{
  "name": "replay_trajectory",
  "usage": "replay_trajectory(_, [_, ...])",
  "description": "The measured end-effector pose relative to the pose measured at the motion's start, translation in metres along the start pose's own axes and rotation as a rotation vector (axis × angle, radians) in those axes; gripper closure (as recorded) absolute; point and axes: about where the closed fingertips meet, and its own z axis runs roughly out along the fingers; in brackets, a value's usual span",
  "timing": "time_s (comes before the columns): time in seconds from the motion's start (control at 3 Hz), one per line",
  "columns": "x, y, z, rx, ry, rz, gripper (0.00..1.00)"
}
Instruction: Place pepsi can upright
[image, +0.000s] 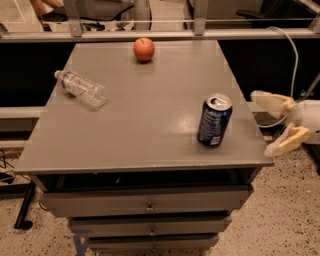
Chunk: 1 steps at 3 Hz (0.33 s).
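Surface (150, 120): flat grey top, matte with a faint sheen, squared corners, sitting on a grey cabinet with a stack of drawers (147, 200) and small knob pulls.

Water bottle (81, 89): clear plastic, ribbed, lying on its side at about 10 o'clock on the surface, near the left edge. Its cap end points toward 10 o'clock. A pale label band wraps the part near the cap end.

Apple (144, 49): round, smooth, red-orange skin. It sits at 12 o'clock, close to the far edge and well apart from the bottle.

Pepsi can (214, 120): dark-blue metal cylinder with white lettering and a white label patch. It stands upright at about 4 o'clock on the surface, near the right edge. The silver top faces up and its opening is visible. Nothing touches it.

Hand (260, 121): off the surface, just past the right edge, at 3 o'clock from the can. It has two cream-coloured fingers (292, 140), smooth and rounded, that look padded. They are spread wide apart, one high and one low, with their tips toward the can. The hand holds nothing and touches nothing, and a clear gap separates it from the can. A white rounded wrist housing runs out of view behind it.

A pale cable (292, 55) curves down behind the hand. The floor (280, 220) is speckled.
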Motion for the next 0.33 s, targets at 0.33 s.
replay_trajectory(0.33, [-0.0143, -0.0072, -0.0126, 0.029, 0.001, -0.037, 0.00])
